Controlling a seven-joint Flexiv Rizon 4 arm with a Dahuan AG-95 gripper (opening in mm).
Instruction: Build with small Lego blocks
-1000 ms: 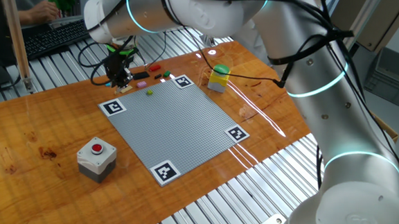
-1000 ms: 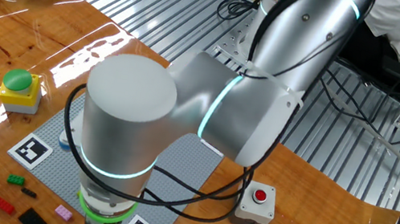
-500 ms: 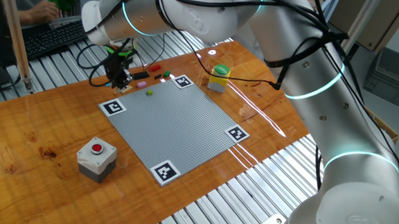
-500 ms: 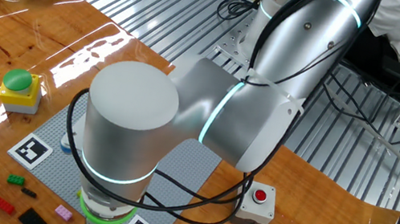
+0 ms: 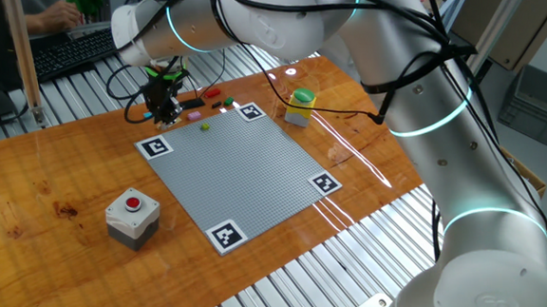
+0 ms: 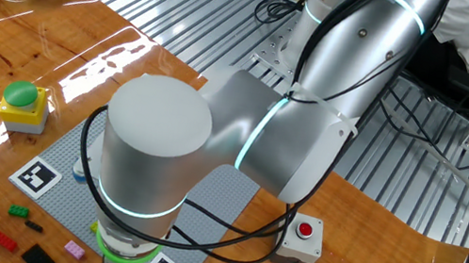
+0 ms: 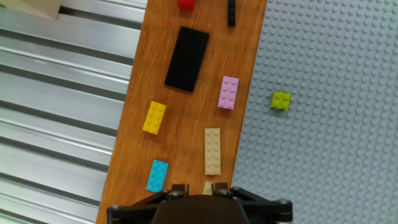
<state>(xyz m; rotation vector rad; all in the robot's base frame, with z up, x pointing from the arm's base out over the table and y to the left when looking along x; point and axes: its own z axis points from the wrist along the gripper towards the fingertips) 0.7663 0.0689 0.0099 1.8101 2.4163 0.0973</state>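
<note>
The arm's big grey joint (image 6: pixel 153 161) hangs over the grey studded plate (image 6: pixel 225 187), red (image 6: pixel 4 238) and pink (image 6: pixel 74 249) bricks alongside.

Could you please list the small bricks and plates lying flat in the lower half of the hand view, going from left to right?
Yellow plastic brick → light blue brick → long tan plate → pink brick → yellow-green brick, which sits on the grey studded baseplate; the others lie on the wooden table.

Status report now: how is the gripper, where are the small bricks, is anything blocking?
Gripper down over the tan brick, open or shut unclear. Yellow-green brick alone on grey plate. Pink, yellow, blue bricks loose nearby.
</note>
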